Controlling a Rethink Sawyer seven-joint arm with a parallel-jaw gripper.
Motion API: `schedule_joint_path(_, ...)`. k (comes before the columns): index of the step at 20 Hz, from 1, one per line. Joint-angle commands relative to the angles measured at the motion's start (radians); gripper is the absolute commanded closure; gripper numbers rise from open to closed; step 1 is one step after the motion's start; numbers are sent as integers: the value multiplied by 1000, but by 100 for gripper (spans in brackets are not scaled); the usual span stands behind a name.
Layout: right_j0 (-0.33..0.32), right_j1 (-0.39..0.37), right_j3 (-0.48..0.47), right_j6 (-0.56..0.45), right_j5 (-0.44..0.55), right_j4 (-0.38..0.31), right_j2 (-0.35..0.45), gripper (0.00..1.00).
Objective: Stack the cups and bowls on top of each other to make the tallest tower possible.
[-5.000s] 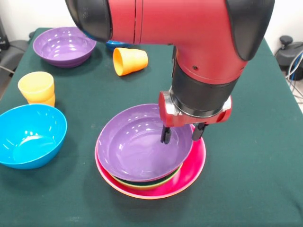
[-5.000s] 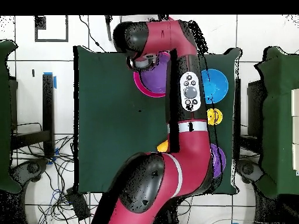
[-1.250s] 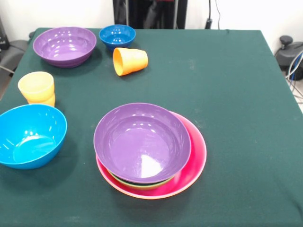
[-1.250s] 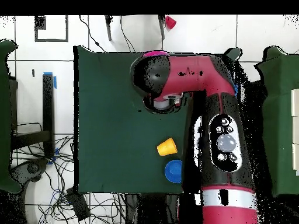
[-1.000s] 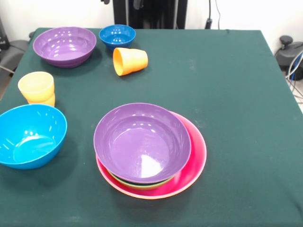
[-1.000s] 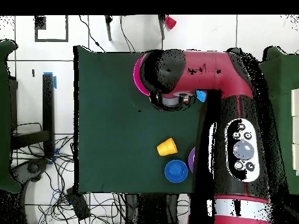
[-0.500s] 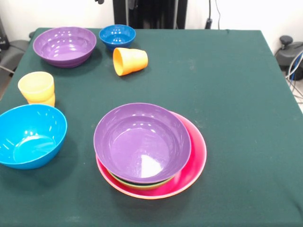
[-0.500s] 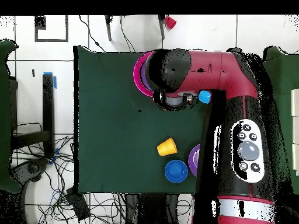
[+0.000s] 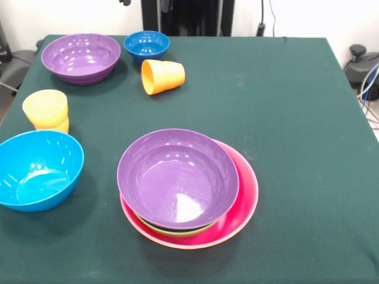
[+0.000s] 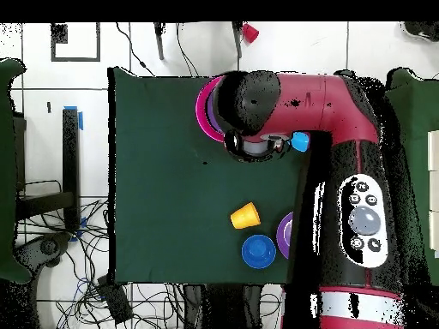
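Observation:
In the front view the tower stands near the middle: a purple bowl (image 9: 177, 177) nested on a green bowl (image 9: 177, 230) inside a large pink bowl (image 9: 246, 198). A second purple bowl (image 9: 80, 56) and a small dark-blue bowl (image 9: 146, 44) sit at the far left. An orange cup (image 9: 161, 76) lies on its side. A yellow cup (image 9: 45, 107) stands upright on another cup. A light-blue bowl (image 9: 37, 168) sits at the near left. The gripper is out of the front view. In the overhead view the gripper (image 10: 255, 146) hangs under the arm's end, beside the pink bowl's rim (image 10: 203, 103).
The dark green table cloth (image 9: 296, 118) covers the table. In the overhead view the red arm (image 10: 343, 171) hides the table's right part, with the orange cup (image 10: 244, 216), dark-blue bowl (image 10: 258, 250) and a slice of purple bowl (image 10: 283, 233) showing beside it.
The gripper has left the purple bowl on the pile and risen out of the front view. The arm has swung rightward in the overhead view. Nothing has moved in the last half second.

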Motion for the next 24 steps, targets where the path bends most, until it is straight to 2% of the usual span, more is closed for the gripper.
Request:
schedule_joint_path(1,4,18,43,-82,59,22,64,0)
schedule_joint_path(3,-1,15,74,-76,13,15,54,0)
schedule_joint_path(4,-14,33,93,-81,-18,25,61,0)
schedule_joint_path(8,-37,99,124,-101,-126,-14,56,0)
schedule_joint_path(10,-58,133,139,-122,-165,-12,69,0)
schedule_joint_path(13,-50,157,137,-101,-199,-35,59,0)
schedule_joint_path(17,-68,202,128,-141,-148,-8,79,0)
schedule_joint_path(20,-49,200,125,-111,-182,-40,57,0)
schedule_joint_path(24,-53,224,95,-135,-71,-24,58,0)
